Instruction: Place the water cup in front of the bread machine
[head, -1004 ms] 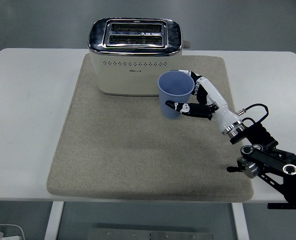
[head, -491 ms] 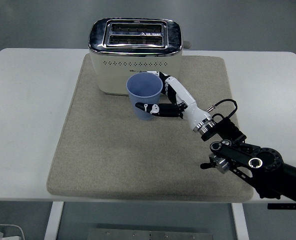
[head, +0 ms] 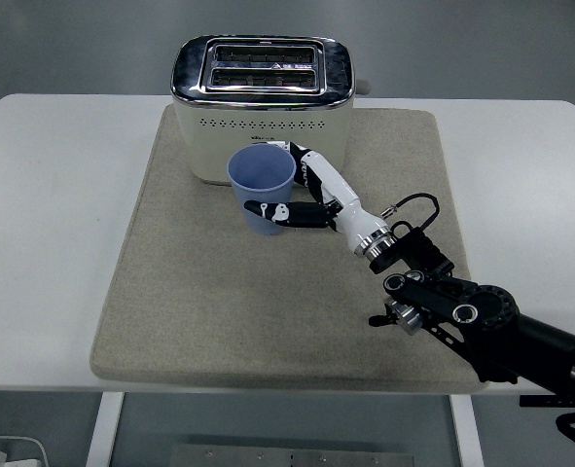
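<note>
**Spotter:** Cup (head: 262, 190) first: your right hand (head: 306, 195) has its fingers wrapped round the blue wall, thumb (head: 270, 210) across the near side, and it sits over the grey mat (head: 268, 311) just in front of the toaster (head: 263, 107), about at the toaster's middle. I can't tell whether its base is resting on the mat or still a touch above it.

**Operator:** What should worry me from here?

**Spotter:** Two things, as I judge it. The rim is very near the toaster's front face, so if you push any farther back you could knock the cup against it and tip it. And if you let go while the base is off the mat, it may drop and topple; the thumb could also drag the wall as you pull away, since it hooks round the front.

**Operator:** How does this compare with a second ago?

**Spotter:** You've carried the cup leftward. It was off the toaster's right front corner, then near the middle, and now it's about at the centre, with your forearm reaching much farther in over the mat. The left arm isn't showing at all
</note>
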